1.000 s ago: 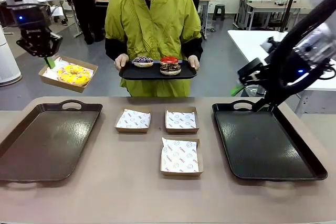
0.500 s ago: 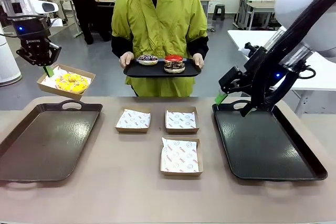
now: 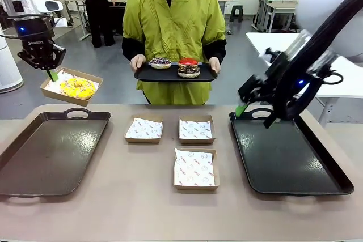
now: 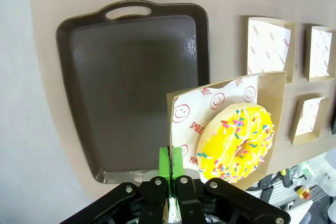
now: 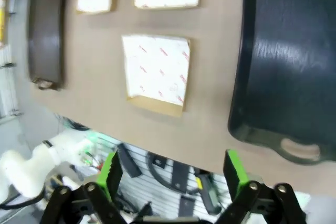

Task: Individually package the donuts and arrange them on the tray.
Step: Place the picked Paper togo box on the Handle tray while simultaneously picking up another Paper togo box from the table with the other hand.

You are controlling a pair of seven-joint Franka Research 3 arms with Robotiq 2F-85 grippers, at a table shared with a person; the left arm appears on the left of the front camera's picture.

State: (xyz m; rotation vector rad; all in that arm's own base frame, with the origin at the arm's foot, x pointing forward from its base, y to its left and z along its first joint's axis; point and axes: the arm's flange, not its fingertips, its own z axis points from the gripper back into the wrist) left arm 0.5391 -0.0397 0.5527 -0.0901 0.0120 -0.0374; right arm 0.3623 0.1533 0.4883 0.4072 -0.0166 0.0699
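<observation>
The left gripper [image 4: 170, 165], jaws clenched on one edge of the carton [image 4: 279, 108] carrying the yellow-iced donut [image 4: 236, 142], hangs above the left tray's [image 4: 131, 87] near part. It should lower level, as an edge pinch may tip. The right gripper [image 5: 173, 169] has its jaws released.

Yellow sprinkled donut [image 3: 78, 86] lies boxed; three others [image 3: 188, 71] share a held tray [image 3: 164, 76].
</observation>
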